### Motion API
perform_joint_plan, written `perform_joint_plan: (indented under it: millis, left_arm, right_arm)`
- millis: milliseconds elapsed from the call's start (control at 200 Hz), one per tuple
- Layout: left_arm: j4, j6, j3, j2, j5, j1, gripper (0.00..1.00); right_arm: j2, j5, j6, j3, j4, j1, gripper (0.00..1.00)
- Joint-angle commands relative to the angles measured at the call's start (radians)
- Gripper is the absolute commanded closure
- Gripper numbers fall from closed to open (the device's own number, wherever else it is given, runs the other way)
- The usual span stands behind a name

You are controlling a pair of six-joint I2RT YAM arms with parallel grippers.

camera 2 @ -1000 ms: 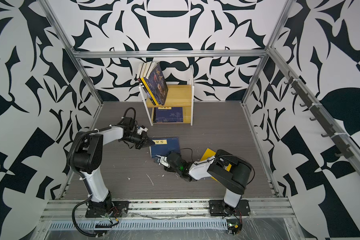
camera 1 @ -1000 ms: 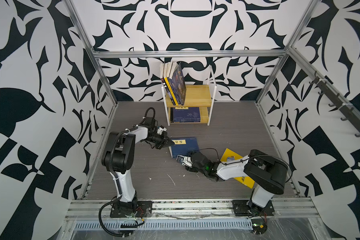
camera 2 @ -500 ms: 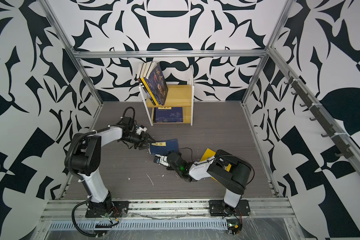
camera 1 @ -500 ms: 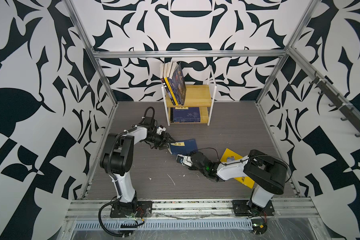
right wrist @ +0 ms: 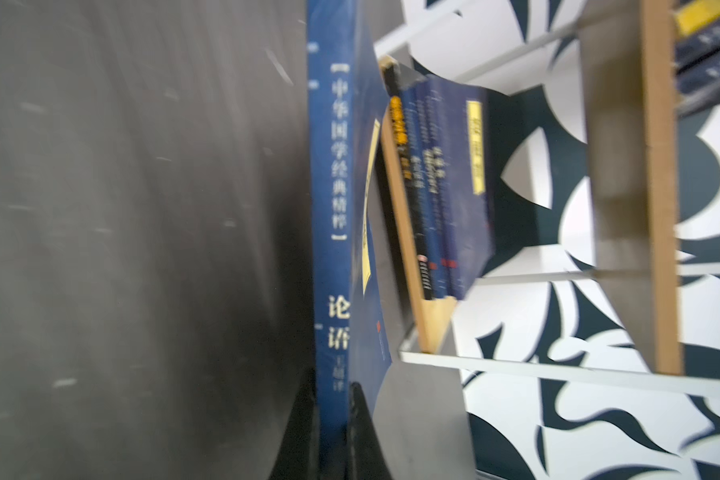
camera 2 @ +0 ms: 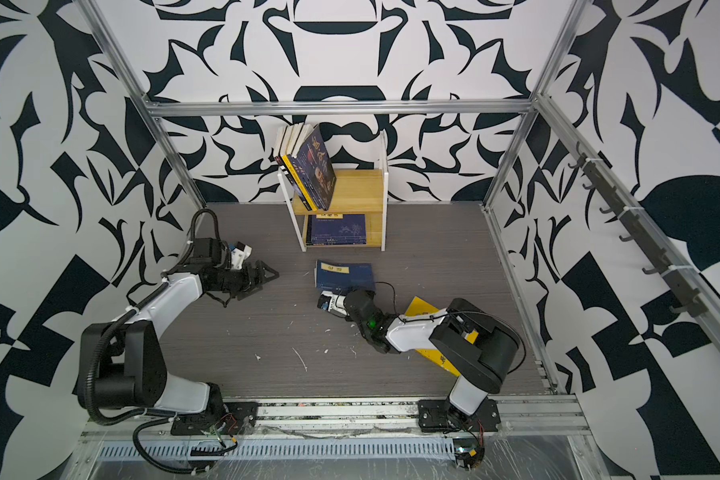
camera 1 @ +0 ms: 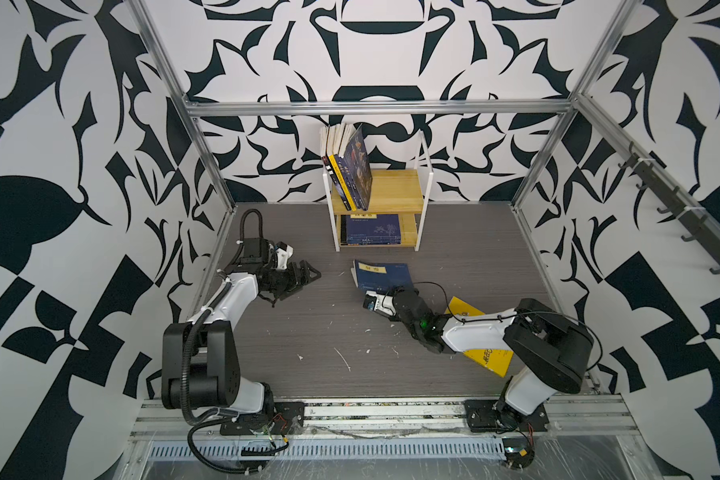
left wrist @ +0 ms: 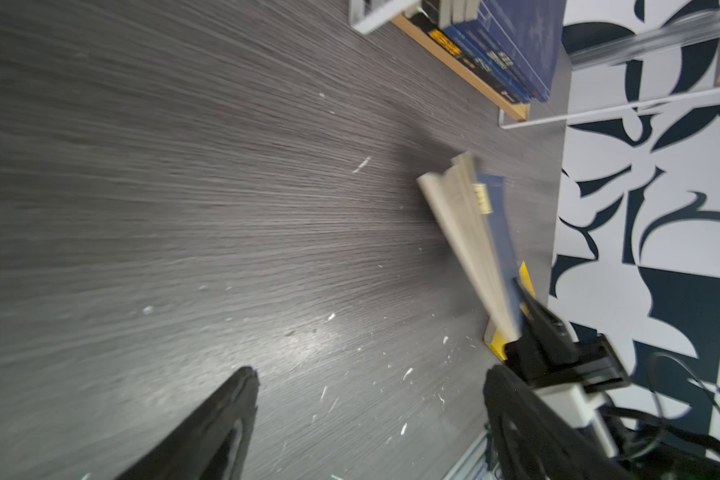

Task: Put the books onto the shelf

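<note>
Arm stretched low, right tool (camera 1: 393, 290) clamped on navy book (camera 1: 381, 274) (spine corner); left tool (camera 1: 306, 282) spread, empty.

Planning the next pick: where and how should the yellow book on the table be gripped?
Probably its free front corner, coming in low from the front: the yellow book lies flat and thin, and the right arm passes over its middle.

Even, bright light in both top views; motion blur in both wrist views, soft glare on the grey floor (left wrist: 308, 332)
</note>
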State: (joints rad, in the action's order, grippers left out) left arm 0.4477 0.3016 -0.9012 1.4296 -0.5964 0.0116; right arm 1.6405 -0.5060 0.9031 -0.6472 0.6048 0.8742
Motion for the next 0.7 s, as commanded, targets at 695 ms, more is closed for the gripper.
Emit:
perform_joint_plan:
  millis: [695]
  left_arm:
    - [-0.086, -0.123, 0.110, -0.201, -0.005, 0.174, 0.00]
  right_arm:
    - [0.081, -0.083, 0.252, -0.295, 0.227, -0.108, 1.00]
